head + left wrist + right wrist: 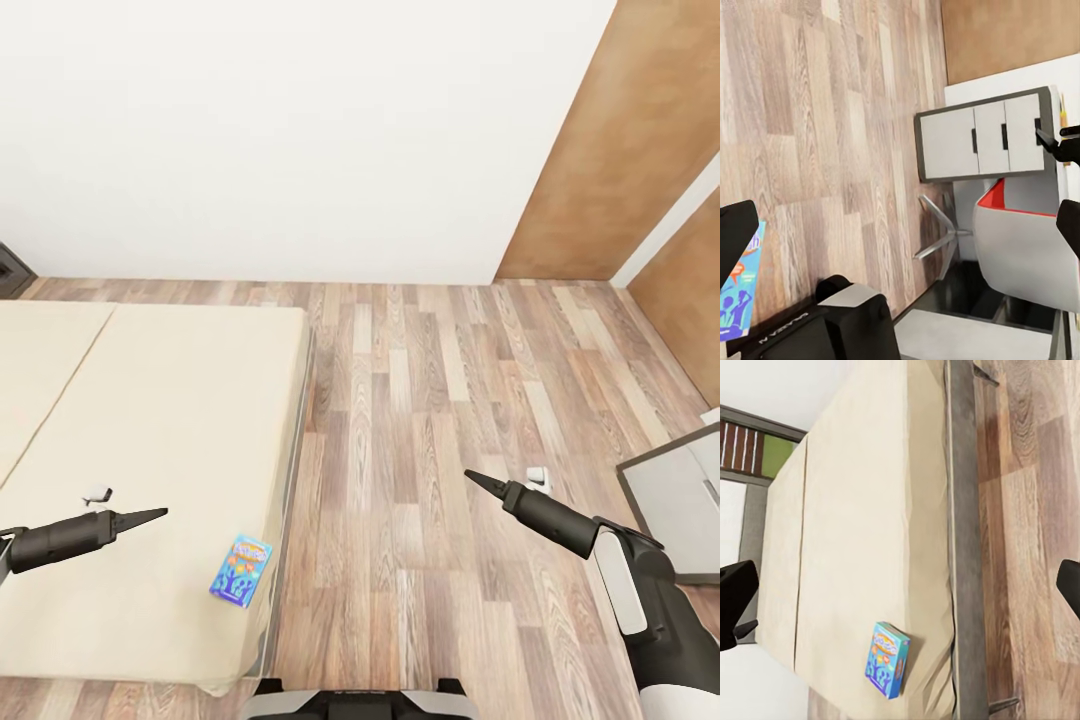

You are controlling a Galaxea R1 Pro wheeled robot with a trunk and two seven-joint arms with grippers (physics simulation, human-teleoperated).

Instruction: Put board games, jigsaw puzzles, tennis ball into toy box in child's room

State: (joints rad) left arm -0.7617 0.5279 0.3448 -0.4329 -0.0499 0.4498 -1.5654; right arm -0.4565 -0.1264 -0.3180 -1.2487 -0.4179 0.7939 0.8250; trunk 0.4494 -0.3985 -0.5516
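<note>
One board game [241, 569], a flat blue box with colourful print, lies on the beige bed [160, 420] near its front right corner. The same board game [889, 659] appears in the right wrist view, and its edge [738, 286] in the left wrist view. My left gripper [150, 516] hovers over the bed, left of the box and apart from it; its fingers [735, 229] are spread wide with nothing between them. My right gripper [480, 483] hangs over the wooden floor, right of the bed, with its fingers [735, 601] spread and empty. The toy box, puzzles and ball are out of view.
A small white part of my wrist shows beside the left gripper, and another [537, 478] by the right one. A grey drawer cabinet [680, 500] stands at the right. A red and white chair [1020, 240] stands by it. Wooden floor stretches between bed and cabinet.
</note>
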